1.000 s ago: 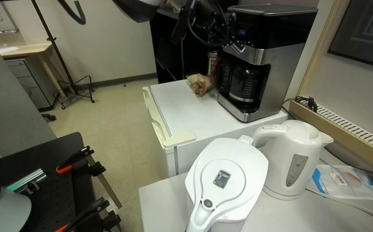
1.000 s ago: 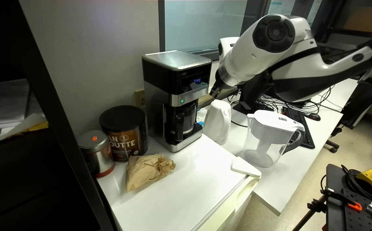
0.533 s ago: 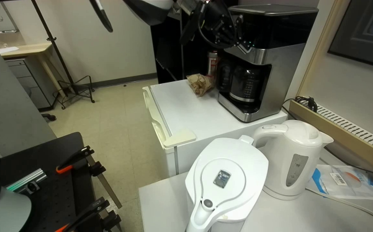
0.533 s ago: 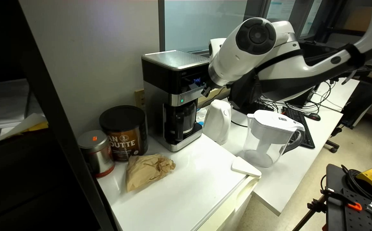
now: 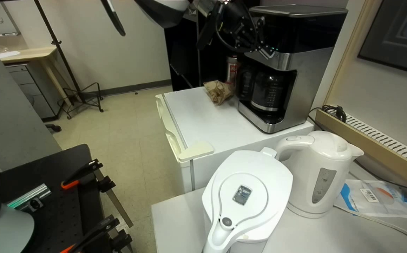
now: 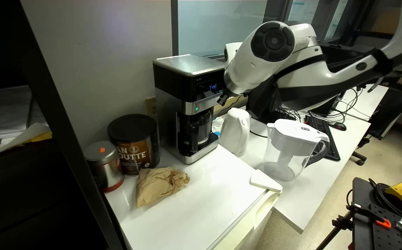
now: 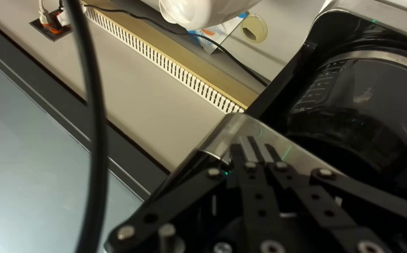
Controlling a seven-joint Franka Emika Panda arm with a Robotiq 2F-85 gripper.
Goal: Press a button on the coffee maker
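Observation:
The coffee maker (image 5: 310, 82) is a tall black and silver machine with a dark glass carafe (image 5: 268, 89). It stands on the white fridge top and also shows in an exterior view (image 6: 171, 114), with a blue lit display (image 6: 213, 86) and a green light on its silver band. My gripper (image 5: 267, 53) is at the front of the machine, near the panel's small lights; it also shows in an exterior view (image 6: 222, 100). In the wrist view its fingers (image 7: 256, 149) are together and empty, over the silver band (image 7: 301, 154). Whether the tips touch the panel I cannot tell.
A white kettle (image 5: 319, 175) and a white filter pitcher (image 5: 249, 196) stand on the lower table beside the fridge. A crumpled paper bag (image 6: 161, 185), a coffee can (image 6: 134, 144) and a metal tin (image 6: 103, 165) are on the machine's other side. A wall is behind it.
Over the past second my gripper has moved in to the coffee maker's front panel, now covering part of its lights. Over the last half second it has barely moved. The fingers look unchanged.

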